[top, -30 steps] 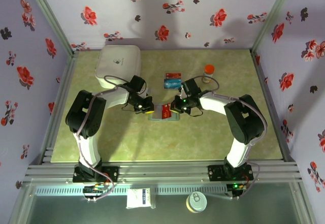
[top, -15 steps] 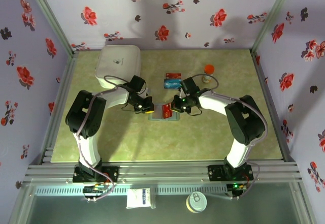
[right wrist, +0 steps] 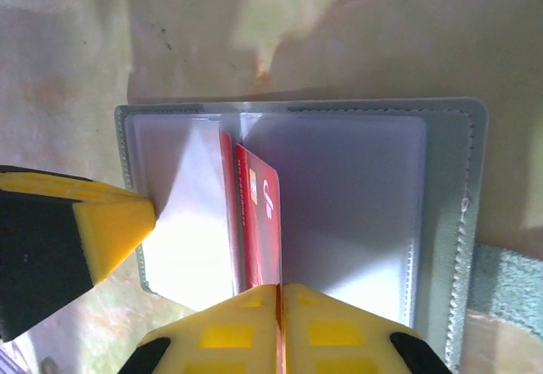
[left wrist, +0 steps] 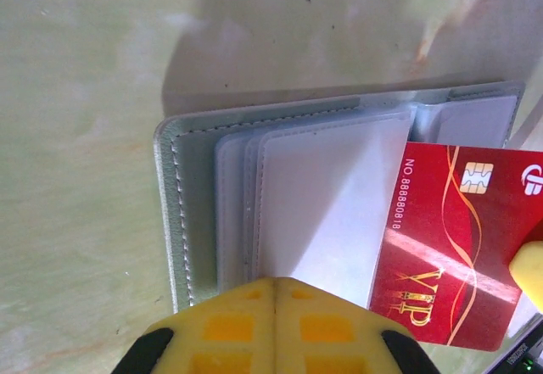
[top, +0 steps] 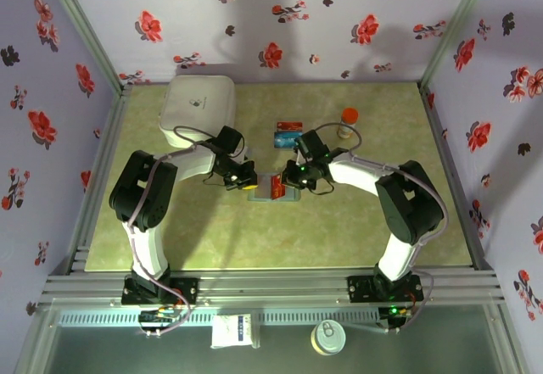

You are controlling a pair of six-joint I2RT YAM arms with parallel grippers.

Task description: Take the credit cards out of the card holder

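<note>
Risk, slip: I judged the right jaws' pinch on the red card (left wrist: 441, 238) slight, on its thin edge only. An angled pull could let it slide free.
Risk, drag: if the card caught in its clear sleeve, I expected the card holder (right wrist: 445, 204) to lift or skid with it, as only a press held it down.
Left jaws: shut together, holding nothing, tips bearing on the holder's left panel.
Right jaws: all but closed, the red card's edge running into the seam between them.
Card holder, place: about mid-tabletop (top: 212, 230), well apart from every edge.
Card holder, look: grey-blue, stitched border, opened flat, clear sleeves fanned at the fold.
Red card, look: gold lettering and chip. I could not tell whether it was quite clear of the sleeves.
Already out: a teal card (top: 287, 140) and a second red card (top: 290, 125), nearer the far edge.
</note>
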